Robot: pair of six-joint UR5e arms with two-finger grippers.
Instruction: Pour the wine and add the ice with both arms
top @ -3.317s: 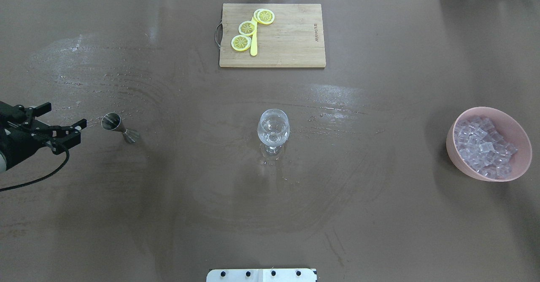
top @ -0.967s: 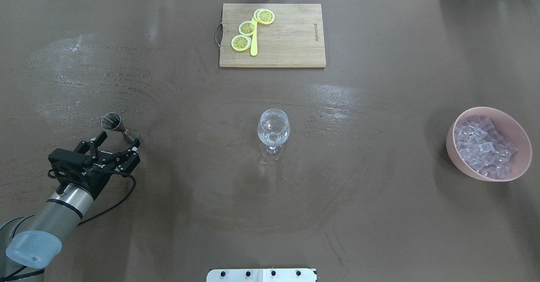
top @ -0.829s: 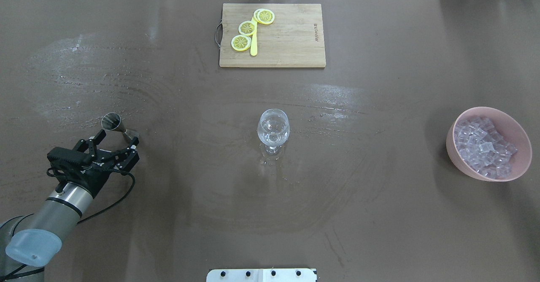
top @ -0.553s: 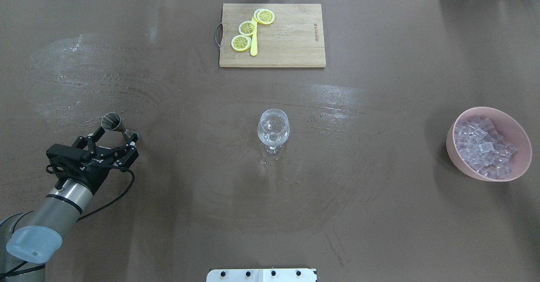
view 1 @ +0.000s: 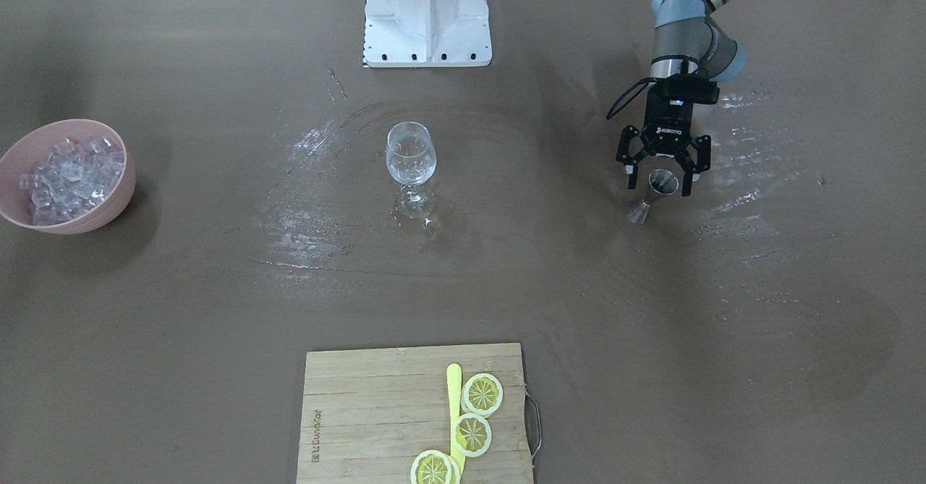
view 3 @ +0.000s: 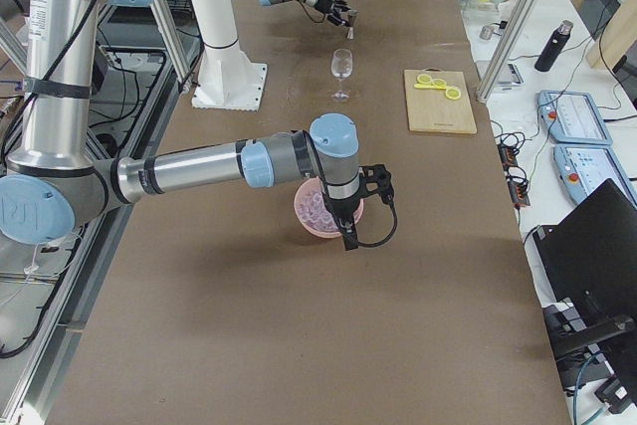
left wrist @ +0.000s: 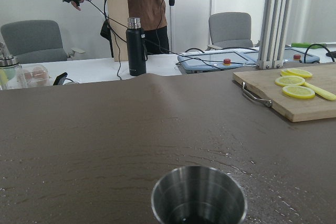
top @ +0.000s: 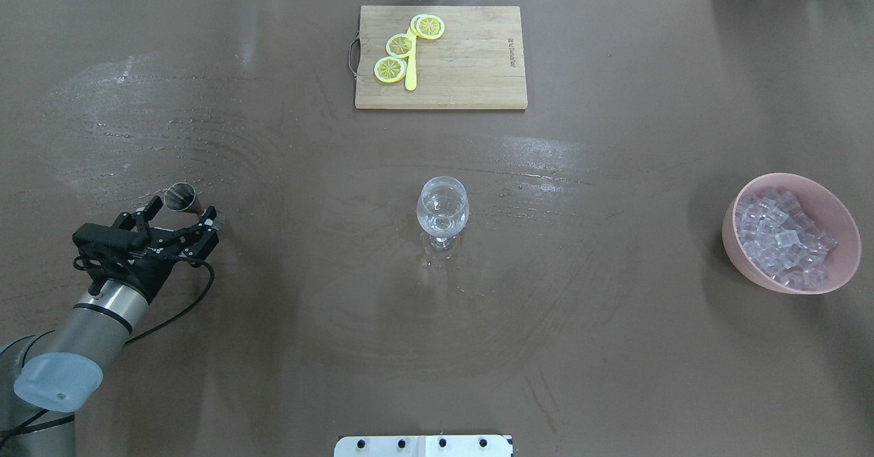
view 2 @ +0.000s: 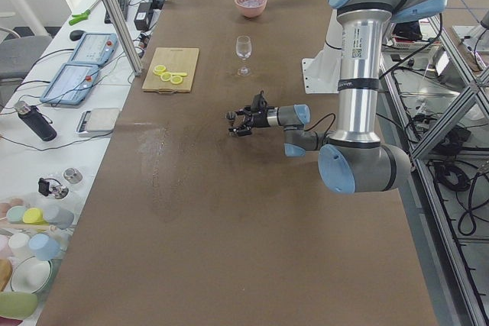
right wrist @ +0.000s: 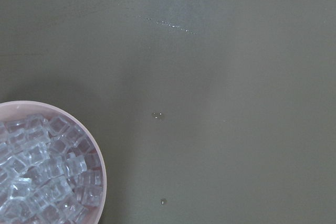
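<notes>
A small steel jigger (top: 180, 196) stands on the brown table at the left; it also shows in the front view (view 1: 661, 182) and fills the bottom of the left wrist view (left wrist: 198, 203). My left gripper (top: 179, 210) is open, with one finger on each side of the jigger, apart from it. A clear wine glass (top: 442, 208) stands upright mid-table. The ice (top: 782, 238) fills a pink bowl (top: 734, 248) at the right. My right gripper (view 3: 348, 236) hangs just above that bowl; it is open.
A wooden cutting board (top: 464, 61) with lemon slices (top: 400, 46) and a yellow knife lies at the table's far edge. Wet streaks (top: 171, 129) mark the table. The white robot base (view 1: 427, 14) stands at the near edge.
My left arm swung in from the table's left edge and moved forward, bringing its open fingers around the jigger. The glass, bowl and board have not moved.
</notes>
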